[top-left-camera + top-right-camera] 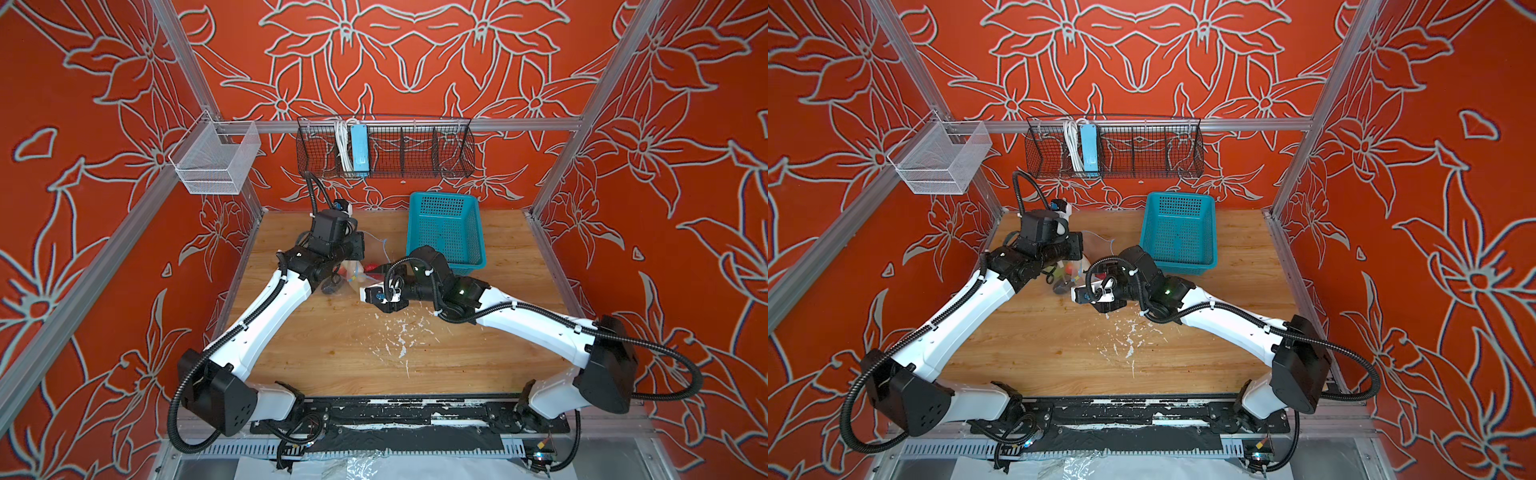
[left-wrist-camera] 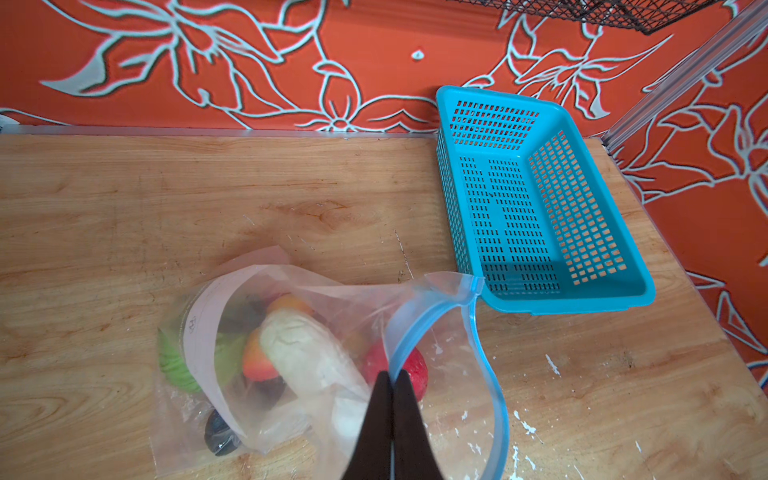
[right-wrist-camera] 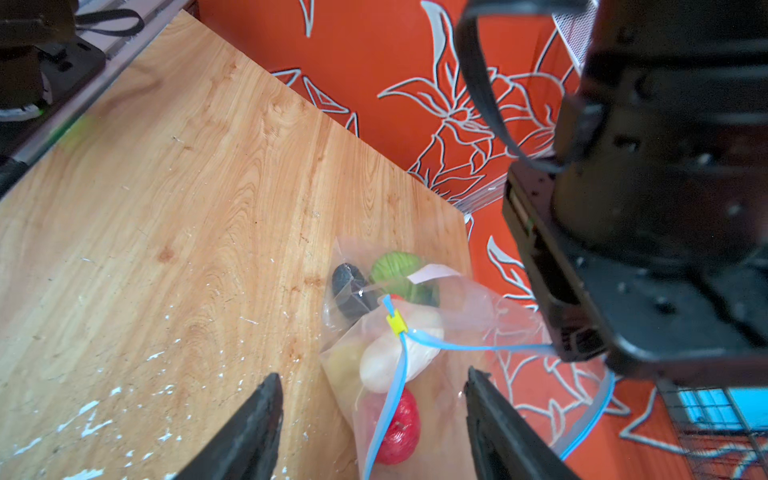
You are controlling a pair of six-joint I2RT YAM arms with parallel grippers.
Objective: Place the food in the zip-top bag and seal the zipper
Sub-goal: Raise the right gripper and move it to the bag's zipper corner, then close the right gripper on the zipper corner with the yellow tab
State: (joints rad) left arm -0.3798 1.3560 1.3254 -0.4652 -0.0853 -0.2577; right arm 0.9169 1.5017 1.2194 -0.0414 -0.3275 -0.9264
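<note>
Flecks of white dot the near part of the wooden table. Beyond them, about mid-table, my right pincer stands with its jaws well apart and grips nothing; the zip-top bag lies between and just ahead of its fingertips. That bag rests left of centre with the food inside: a red strawberry, a white radish, an orange mango, a green cabbage and a dark avocado. Its mouth gapes, the zipper parted into a loop, a yellow slider at one end. My left pincer, over the bag, is clamped tight on one lip of that blue strip. Farther off to the right sits a teal basket. On the far wall hangs a black wire rack holding a light-blue power strip
</note>
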